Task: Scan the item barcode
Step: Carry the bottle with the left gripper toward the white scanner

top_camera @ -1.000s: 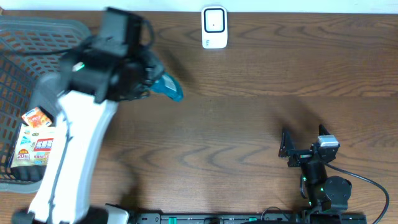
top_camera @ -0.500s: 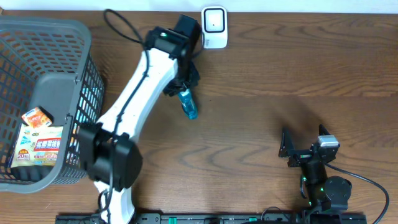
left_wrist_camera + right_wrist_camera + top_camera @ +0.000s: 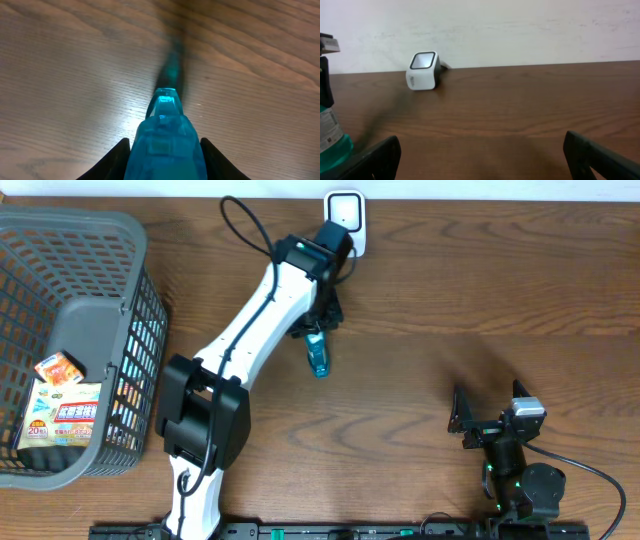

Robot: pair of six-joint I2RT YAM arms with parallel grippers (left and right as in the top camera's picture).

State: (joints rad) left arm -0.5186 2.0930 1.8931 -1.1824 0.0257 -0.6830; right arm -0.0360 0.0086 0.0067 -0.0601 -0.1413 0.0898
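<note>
Hanging just before the scanner (image 3: 345, 222) at the table's (image 3: 500, 300) far edge, the teal bottle (image 3: 319, 358) is clamped by the left gripper (image 3: 313, 332), probably so that its label can face the scanner window. The right gripper (image 3: 488, 412) rests with jaws wide apart near the near right corner, which leaves free wood between them. The basket (image 3: 140, 240) stands at the left edge.
</note>
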